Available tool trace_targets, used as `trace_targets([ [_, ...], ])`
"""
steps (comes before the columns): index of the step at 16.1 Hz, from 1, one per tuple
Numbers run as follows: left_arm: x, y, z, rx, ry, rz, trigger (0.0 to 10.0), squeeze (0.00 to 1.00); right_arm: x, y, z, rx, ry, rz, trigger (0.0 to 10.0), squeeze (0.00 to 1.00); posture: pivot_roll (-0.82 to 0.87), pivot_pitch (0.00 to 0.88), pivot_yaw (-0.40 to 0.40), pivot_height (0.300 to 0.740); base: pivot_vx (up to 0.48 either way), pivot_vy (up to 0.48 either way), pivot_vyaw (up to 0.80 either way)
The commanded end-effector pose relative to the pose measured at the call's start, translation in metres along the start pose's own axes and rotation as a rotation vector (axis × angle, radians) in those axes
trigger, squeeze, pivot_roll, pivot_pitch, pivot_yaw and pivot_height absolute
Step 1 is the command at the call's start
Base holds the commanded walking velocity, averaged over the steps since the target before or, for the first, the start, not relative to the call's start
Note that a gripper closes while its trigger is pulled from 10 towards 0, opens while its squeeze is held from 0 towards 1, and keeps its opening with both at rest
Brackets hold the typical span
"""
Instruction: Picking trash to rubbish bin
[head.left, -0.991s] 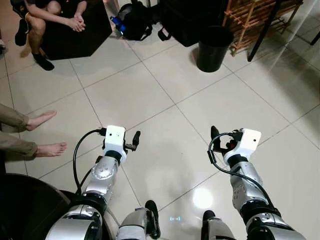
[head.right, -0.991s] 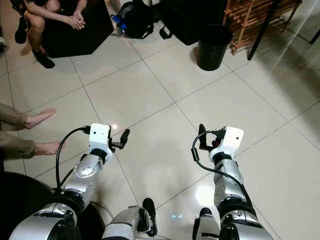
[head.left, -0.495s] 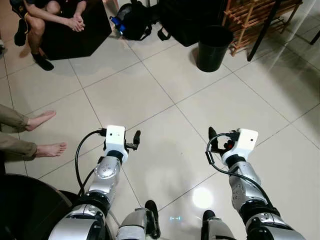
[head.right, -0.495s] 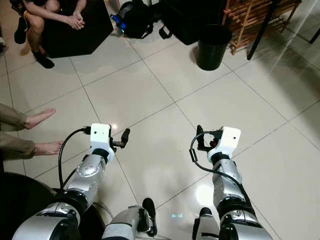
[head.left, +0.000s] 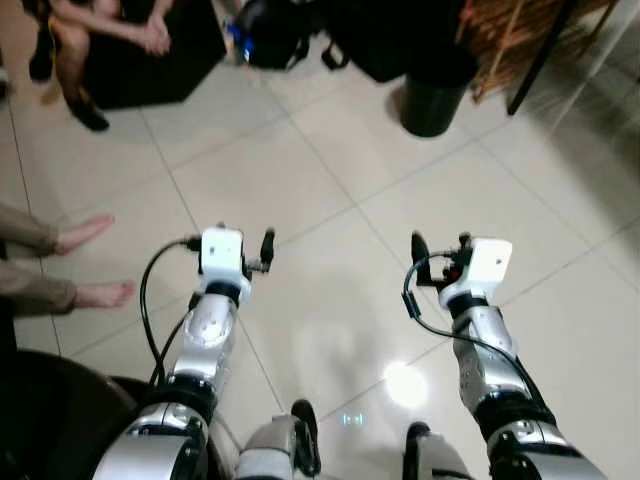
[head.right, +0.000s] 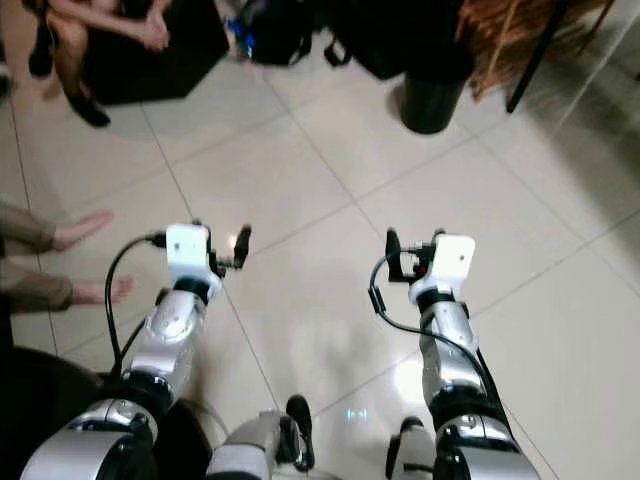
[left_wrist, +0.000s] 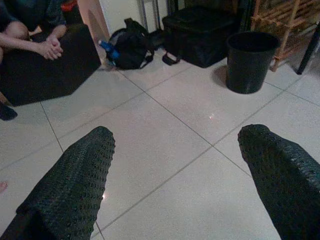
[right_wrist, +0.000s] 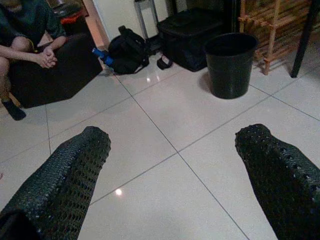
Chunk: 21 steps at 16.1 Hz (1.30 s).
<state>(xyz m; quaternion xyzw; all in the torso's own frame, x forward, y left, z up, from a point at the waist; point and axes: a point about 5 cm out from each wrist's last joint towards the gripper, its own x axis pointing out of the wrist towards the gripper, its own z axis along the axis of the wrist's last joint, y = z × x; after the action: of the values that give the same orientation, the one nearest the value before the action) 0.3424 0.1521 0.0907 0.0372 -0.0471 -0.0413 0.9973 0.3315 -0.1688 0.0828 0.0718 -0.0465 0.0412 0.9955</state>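
While raised forward, both end effectors (left_wrist: 175, 175) (right_wrist: 175, 175) spread.

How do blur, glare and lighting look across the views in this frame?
Both eye views are soft with motion blur, most at the far bin; a lamp glare spot lies on the tiles between the arms. Left wrist view is dim and bluish, its claw fingers sharp. Right wrist view is brighter, bin edges crisp, with a small glare dot on the floor.
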Motion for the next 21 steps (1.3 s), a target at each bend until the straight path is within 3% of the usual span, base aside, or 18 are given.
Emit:
trace_targets([
  [1, -0.0049, 0.0037, -0.0054, 0.013, 0.014, 0.014, 10.0, 0.0, -0.0006, 0.0065, 0.0, 0.005, -0.009, 0.015, 10.0, 0.0, 0.08, 0.267, 0.138, 0.74, 0.375, 0.0, 0.0],
  [14, -0.005, 0.0015, -0.0058, 0.018, 0.018, 0.005, 10.0, 0.0, -0.0007, 0.0054, -0.0022, 0.047, 0.02, -0.009, 10.0, 0.0, 0.08, 0.262, 0.14, 0.74, 0.419, 0.0, -0.1],
  [21, -0.0036, 0.001, -0.0034, 0.022, 0.009, -0.005, 10.0, 0.0, -0.0005, 0.0057, -0.0043, 0.075, 0.04, -0.011, 10.0, 0.0, 0.08, 0.25, 0.145, 0.74, 0.475, 0.0, -0.77],
])
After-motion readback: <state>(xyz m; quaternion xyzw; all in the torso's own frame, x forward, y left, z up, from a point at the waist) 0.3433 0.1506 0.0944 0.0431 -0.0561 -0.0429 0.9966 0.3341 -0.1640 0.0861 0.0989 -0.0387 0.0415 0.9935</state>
